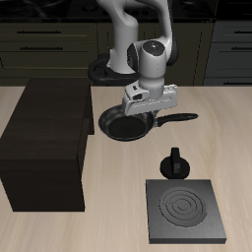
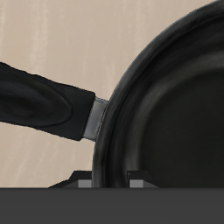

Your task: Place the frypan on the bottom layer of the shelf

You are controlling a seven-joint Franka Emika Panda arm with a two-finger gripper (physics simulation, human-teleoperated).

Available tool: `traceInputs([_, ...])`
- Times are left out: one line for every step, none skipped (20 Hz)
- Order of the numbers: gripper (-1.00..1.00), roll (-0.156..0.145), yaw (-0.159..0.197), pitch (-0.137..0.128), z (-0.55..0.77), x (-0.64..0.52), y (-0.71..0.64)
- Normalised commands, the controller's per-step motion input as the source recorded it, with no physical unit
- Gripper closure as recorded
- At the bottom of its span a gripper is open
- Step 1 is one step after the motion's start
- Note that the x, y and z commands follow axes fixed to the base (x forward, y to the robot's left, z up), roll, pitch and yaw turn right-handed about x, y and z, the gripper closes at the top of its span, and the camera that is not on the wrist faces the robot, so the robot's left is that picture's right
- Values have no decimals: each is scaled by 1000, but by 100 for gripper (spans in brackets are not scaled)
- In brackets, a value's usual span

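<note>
The frypan (image 1: pixel 126 126) is round and black, and its long handle (image 1: pixel 180 118) points away from the shelf. It sits low over the table, just beside the shelf (image 1: pixel 44 138), a large dark brown box-like unit. My gripper (image 1: pixel 139 115) reaches down onto the pan's rim near the handle root. In the wrist view the pan (image 2: pixel 175 105) fills the right half of the frame, with its handle (image 2: pixel 39 105) beside it. The gripper (image 2: pixel 109 179) has one fingertip (image 2: pixel 80 181) outside the rim and the other inside, shut on the rim.
A small black control knob (image 1: pixel 174 163) stands nearer the table's front edge. A square grey plate with concentric rings (image 1: pixel 184 210) lies in front of it. Dark drawer cabinets (image 1: pixel 39 44) run along the back. The robot's base (image 1: pixel 110 71) stands behind the pan.
</note>
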Motion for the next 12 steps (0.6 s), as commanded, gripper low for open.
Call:
traceInputs([100, -22, -5, 18, -30, 131, -79])
traceInputs([100, 0, 0, 0, 0, 0, 0])
traceInputs([100, -46, 17, -9, 64, 103, -171])
traceInputs([100, -2, 18, -2, 19, 92, -35])
traceInputs([100, 1, 41, -13, 63, 28, 15])
traceInputs([100, -26, 67, -54, 167, 21, 21])
traceInputs([100, 6, 81, -45, 117, 62, -9])
traceInputs([100, 24, 35, -7, 139, 101, 52])
traceInputs([100, -30, 66, -56, 164, 85, -73])
traceInputs([100, -2, 60, -37, 153, 177, 40])
traceInputs([100, 8, 1, -9, 104, 83, -62])
traceInputs([100, -21, 29, -45, 151, 187, -3])
